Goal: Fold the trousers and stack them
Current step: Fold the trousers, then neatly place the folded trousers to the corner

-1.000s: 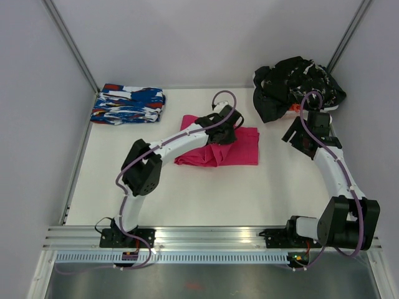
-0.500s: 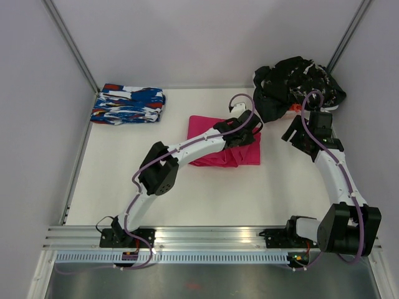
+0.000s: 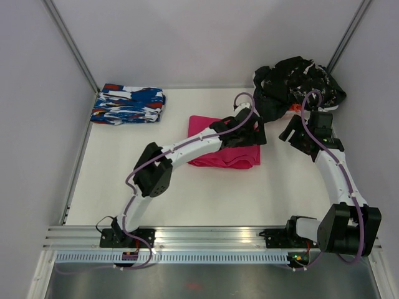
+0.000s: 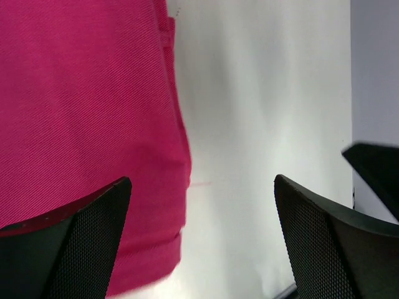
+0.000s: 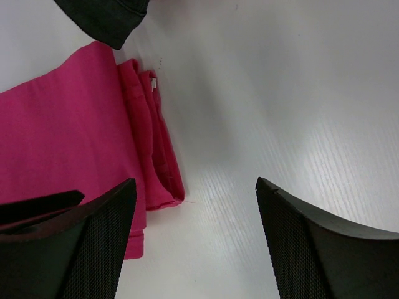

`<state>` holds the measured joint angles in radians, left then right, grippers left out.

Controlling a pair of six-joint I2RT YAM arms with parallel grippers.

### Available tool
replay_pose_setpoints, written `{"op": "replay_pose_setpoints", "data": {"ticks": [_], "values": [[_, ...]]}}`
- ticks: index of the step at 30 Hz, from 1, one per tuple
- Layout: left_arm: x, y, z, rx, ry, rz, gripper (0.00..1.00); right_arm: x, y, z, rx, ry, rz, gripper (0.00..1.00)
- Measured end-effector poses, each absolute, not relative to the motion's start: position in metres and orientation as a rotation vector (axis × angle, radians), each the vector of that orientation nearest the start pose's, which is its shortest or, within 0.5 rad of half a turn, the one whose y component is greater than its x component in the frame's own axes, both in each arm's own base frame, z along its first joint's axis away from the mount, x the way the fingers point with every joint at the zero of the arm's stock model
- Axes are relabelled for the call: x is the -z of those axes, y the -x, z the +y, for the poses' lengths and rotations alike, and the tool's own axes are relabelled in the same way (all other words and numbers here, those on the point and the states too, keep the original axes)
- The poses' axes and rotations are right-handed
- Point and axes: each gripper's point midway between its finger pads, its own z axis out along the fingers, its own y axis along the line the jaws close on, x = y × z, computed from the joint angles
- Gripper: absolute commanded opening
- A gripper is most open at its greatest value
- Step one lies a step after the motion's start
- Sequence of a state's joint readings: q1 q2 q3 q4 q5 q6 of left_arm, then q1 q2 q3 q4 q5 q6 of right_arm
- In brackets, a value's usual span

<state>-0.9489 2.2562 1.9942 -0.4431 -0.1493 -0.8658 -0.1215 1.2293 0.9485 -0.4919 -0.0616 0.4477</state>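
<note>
From here I see the trousers (image 3: 232, 156) lying folded into a compact, roughly rectangular magenta bundle on the white worktop (image 3: 187, 193). They sit a little past its middle, between the folded blue, white and red patterned garment (image 3: 128, 104) at the far left and the heap of black clothes with white flecks (image 3: 299, 84) in the far right corner. They are well apart from the patterned garment and near the black heap, though I see no contact with it. My left arm reaches diagonally across the bundle and covers much of its top. The left hand (image 3: 252, 131) is over the bundle's far right corner. Its wrist camera shows the two fingers spread wide apart with nothing clamped between them. One finger hangs above the pink cloth, the other above bare worktop, with the bundle's straight edge running between them. The right hand (image 3: 293, 134) sits just to the right of the trousers, near the black heap. Its fingers are also spread wide and hold nothing. Through that wrist camera I can see the bundle's right-hand side, where several folded layers stack up at the edge and end in a soft rounded corner lying flat on the worktop. A dark piece of cloth shows at the top left of that view; I cannot tell what it belongs to.
</note>
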Motion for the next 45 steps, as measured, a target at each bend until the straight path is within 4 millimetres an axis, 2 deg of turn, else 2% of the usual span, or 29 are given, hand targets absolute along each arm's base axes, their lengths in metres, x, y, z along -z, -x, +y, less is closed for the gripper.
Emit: {"op": "replay_pose_setpoints", "data": {"ticks": [2, 4, 6, 9, 10, 12, 14, 17, 18, 20, 21, 22, 23, 27, 32, 36, 41, 43, 45], "values": [[-0.145, -0.347, -0.477, 0.747, -0.032, 2.399, 1.0, -0.155, -0.338, -0.008, -0.265, -0.616, 2.265, 0.85], [-0.171, -0.351, -0.436, 0.739, -0.001, 2.376, 1.0, -0.159, -0.34, -0.001, -0.31, -0.595, 2.26, 0.85], [-0.196, -0.363, -0.382, 0.714, 0.078, 2.335, 1.0, -0.161, -0.344, 0.006, -0.367, -0.568, 2.256, 0.85], [-0.227, -0.391, -0.273, 0.633, 0.275, 2.218, 0.99, -0.157, -0.35, 0.019, -0.449, -0.532, 2.267, 0.82], [-0.229, -0.397, -0.237, 0.595, 0.338, 2.186, 0.99, -0.155, -0.352, 0.025, -0.477, -0.515, 2.275, 0.8], [-0.22, -0.399, -0.19, 0.532, 0.414, 2.168, 0.98, -0.15, -0.357, 0.037, -0.518, -0.473, 2.29, 0.78], [-0.196, -0.394, -0.172, 0.516, 0.427, 2.206, 0.96, -0.141, -0.36, 0.058, -0.554, -0.404, 2.319, 0.75], [-0.148, -0.378, -0.176, 0.562, 0.382, 2.337, 0.83, -0.12, -0.36, 0.094, -0.602, -0.288, 2.402, 0.61], [-0.135, -0.372, -0.182, 0.593, 0.362, 2.378, 0.7, -0.113, -0.358, 0.103, -0.613, -0.262, 2.43, 0.46], [-0.12, -0.364, -0.194, 0.667, 0.323, 2.428, 0.52, -0.1, -0.354, 0.111, -0.618, -0.233, 2.477, 0.35], [-0.114, -0.359, -0.2, 0.709, 0.301, 2.446, 0.39, -0.097, -0.353, 0.111, -0.614, -0.23, 2.487, 0.31], [-0.11, -0.353, -0.206, 0.751, 0.283, 2.458, 0.33, -0.096, -0.352, 0.11, -0.61, -0.231, 2.492, 0.23], [-0.107, -0.348, -0.211, 0.784, 0.262, 2.464, 0.3, -0.096, -0.353, 0.109, -0.606, -0.227, 2.49, 0.2], [-0.104, -0.331, -0.235, 0.874, 0.177, 2.477, 0.03, -0.102, -0.353, 0.109, -0.621, -0.208, 2.473, 0.02], [-0.111, -0.323, -0.261, 0.926, 0.085, 2.443, 0.02, -0.113, -0.35, 0.115, -0.662, -0.188, 2.451, 0.04], [-0.103, -0.317, -0.277, 0.952, 0.036, 2.459, 0.02, -0.131, -0.354, 0.127, -0.731, -0.167, 2.406, 0.04], [-0.059, -0.297, -0.299, 0.938, -0.015, 2.566, 0.02, -0.132, -0.349, 0.151, -0.812, -0.101, 2.405, 0.03], [-0.041, -0.289, -0.301, 0.933, -0.01, 2.604, 0.02, -0.121, -0.342, 0.158, -0.831, -0.086, 2.421, 0.02], [-0.026, -0.283, -0.299, 0.924, 0.009, 2.64, 0.02, -0.101, -0.331, 0.157, -0.831, -0.099, 2.472, 0.0]]}}
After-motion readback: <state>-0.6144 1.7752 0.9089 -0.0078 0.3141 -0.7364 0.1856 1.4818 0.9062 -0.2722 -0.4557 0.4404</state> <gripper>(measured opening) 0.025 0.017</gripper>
